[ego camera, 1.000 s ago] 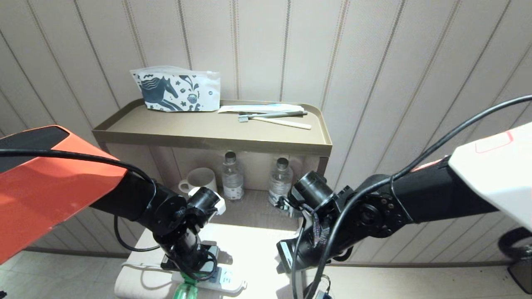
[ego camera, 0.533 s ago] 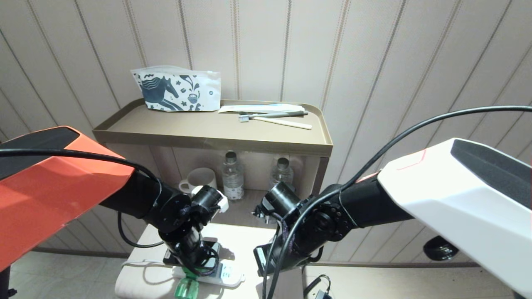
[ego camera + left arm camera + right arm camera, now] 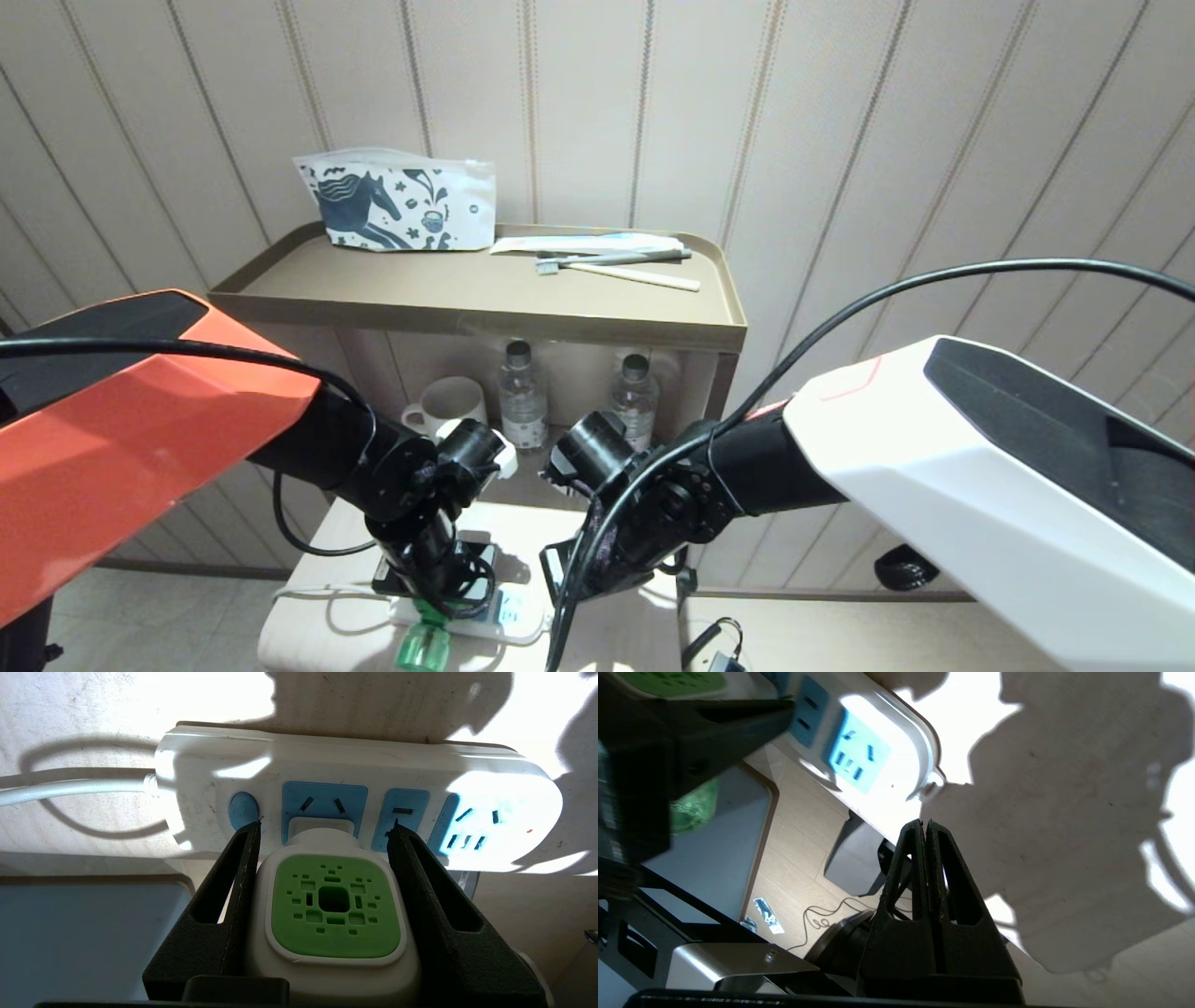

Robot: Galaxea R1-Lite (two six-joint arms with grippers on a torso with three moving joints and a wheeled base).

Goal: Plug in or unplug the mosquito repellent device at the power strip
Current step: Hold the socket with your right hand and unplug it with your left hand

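Nearest the robot, clamped between the black fingers of the left gripper (image 3: 327,826): the mosquito repellent device (image 3: 334,914), a small white plug-in unit with a bright green vented face and a translucent green bottle hanging off the table edge. Plugged, or very nearly so, into the first light-blue socket panel of the power strip (image 3: 355,774), a white rounded bar lying on the pale low table (image 3: 523,537), white cord (image 3: 70,788) trailing from the button end. Whether the pins sit fully home cannot be told. Just beside the strip's free end, hovering over the tabletop: the right gripper (image 3: 926,823), black fingers pressed together, holding nothing. Judged as the seating or pulling step: best done by moving the unit straight along the socket axis, no twisting, grip kept square on the white body rather than the bottle; closed right fingers well placed to press the strip's far end down, since a light strip would likely slide or lift otherwise. Farther back, a brown shelf unit (image 3: 467,308) with a white mug (image 3: 448,403) and two clear water bottles (image 3: 521,397); on top, a printed pouch (image 3: 397,201) and toothbrushes (image 3: 616,264).
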